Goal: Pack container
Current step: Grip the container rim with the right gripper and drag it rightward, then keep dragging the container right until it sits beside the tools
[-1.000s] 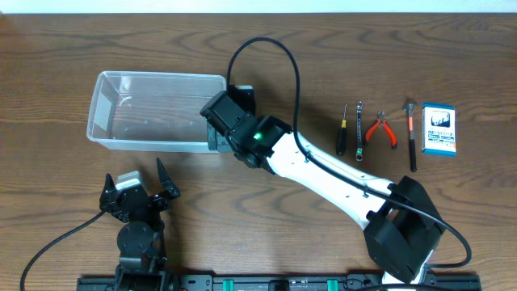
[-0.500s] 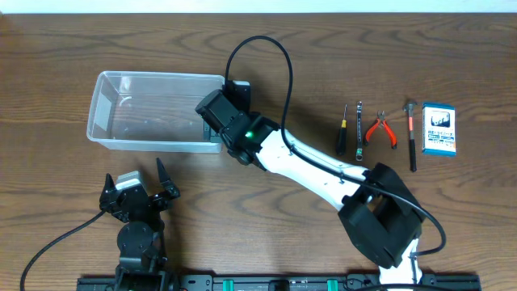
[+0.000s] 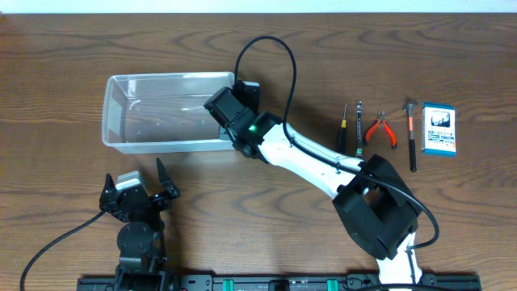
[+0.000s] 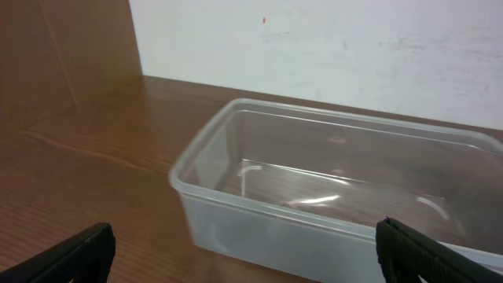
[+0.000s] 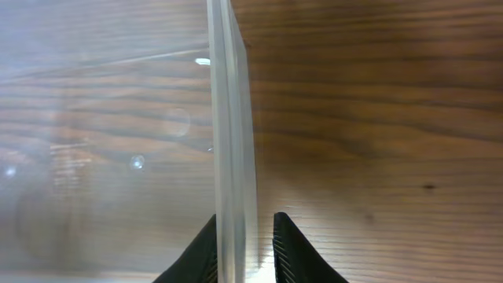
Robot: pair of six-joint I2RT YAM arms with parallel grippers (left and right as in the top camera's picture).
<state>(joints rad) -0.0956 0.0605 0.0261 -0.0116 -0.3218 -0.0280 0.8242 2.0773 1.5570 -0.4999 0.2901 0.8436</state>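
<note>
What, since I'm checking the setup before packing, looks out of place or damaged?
Nothing stands out. The clear container sits flat and empty, its end wall held by the right hand; pliers, hammer and box lie tidily.

The overhead view looks straight down on the table (image 3: 65,48). The left wrist view faces the container (image 4: 236,224) low, from nearby; the right wrist view sits right at its wall. All share it.
</note>
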